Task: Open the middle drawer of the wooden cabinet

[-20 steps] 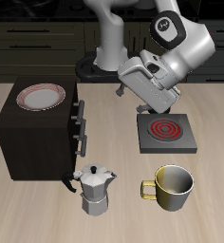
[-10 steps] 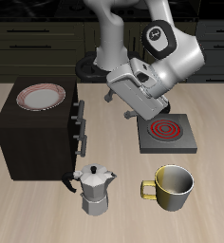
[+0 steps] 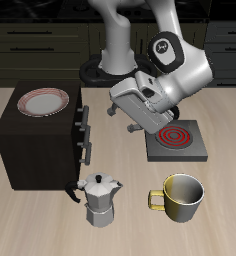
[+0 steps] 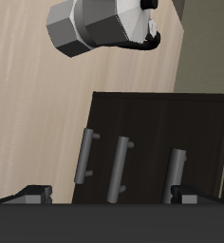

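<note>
The wooden cabinet (image 3: 35,150) is a very dark box standing near the table's edge. Three grey bar handles sit stacked on the face turned toward the arm. The middle drawer (image 3: 86,131) is shut, flush with the other two. My gripper (image 3: 111,107) hovers a short way out from that face, about level with the top of the cabinet, pointing at it. In the wrist view the cabinet (image 4: 195,123) fills the lower right of the frame, with the middle drawer's handle (image 4: 121,166) roughly centred between my fingertips (image 4: 33,193). The gripper (image 4: 114,196) is open and empty.
A red-rimmed plate (image 3: 42,103) lies on top of the cabinet. A metal moka pot (image 3: 100,200) stands near the cabinet's front corner and also shows in the wrist view (image 4: 100,24). A yellow mug (image 3: 180,197) and a flat burner (image 3: 175,141) sit beside it.
My gripper has swung down and toward the cabinet's drawer face, turning to point at it. The drawers and other objects have not moved.
</note>
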